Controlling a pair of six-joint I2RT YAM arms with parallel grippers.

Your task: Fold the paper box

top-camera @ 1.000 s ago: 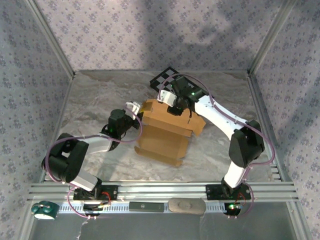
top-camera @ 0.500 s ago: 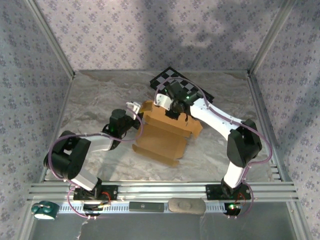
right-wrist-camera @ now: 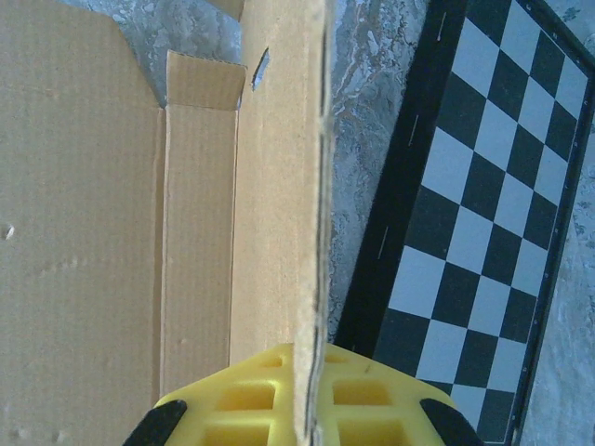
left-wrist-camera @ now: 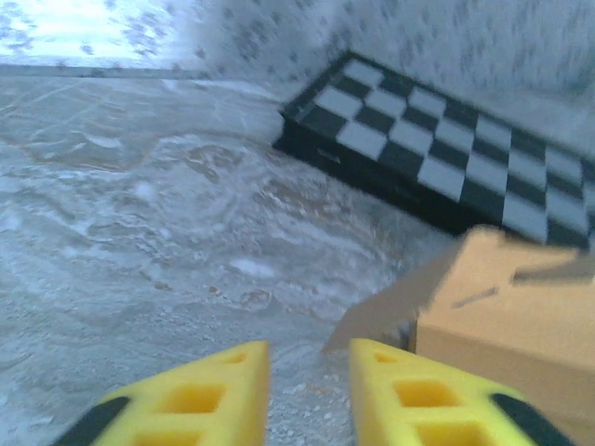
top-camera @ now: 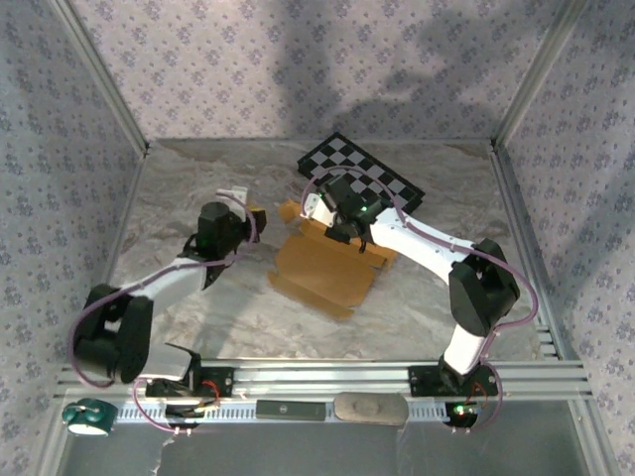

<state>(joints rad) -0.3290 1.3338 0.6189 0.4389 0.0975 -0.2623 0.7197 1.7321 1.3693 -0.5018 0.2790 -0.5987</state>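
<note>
from above, the paper box (top-camera: 319, 266) lies partly folded near the middle of the table (top-camera: 437, 297), closer to its near edge. the box's far corner sits just beside the near edge of the checkered board (top-camera: 365, 175), which lies tilted against the table's far edge, right of centre. the right gripper (top-camera: 343, 226) is down on the box's far wall. the left gripper (top-camera: 248, 204) hangs just left of the box and apart from it. bare table runs wide along the left edge and toward the near right corner.

at the left wrist, the left gripper (left-wrist-camera: 307, 351) shows a gap between its yellow fingers, with only table between them. the box (left-wrist-camera: 507, 297) stands to the right, one flap sticking out, and the board (left-wrist-camera: 437, 149) lies behind it.

at the right wrist, the right gripper (right-wrist-camera: 309, 355) is clamped on the box's (right-wrist-camera: 93, 232) upright wall edge. the board (right-wrist-camera: 474, 242) lies beside it, across a narrow strip of table.
</note>
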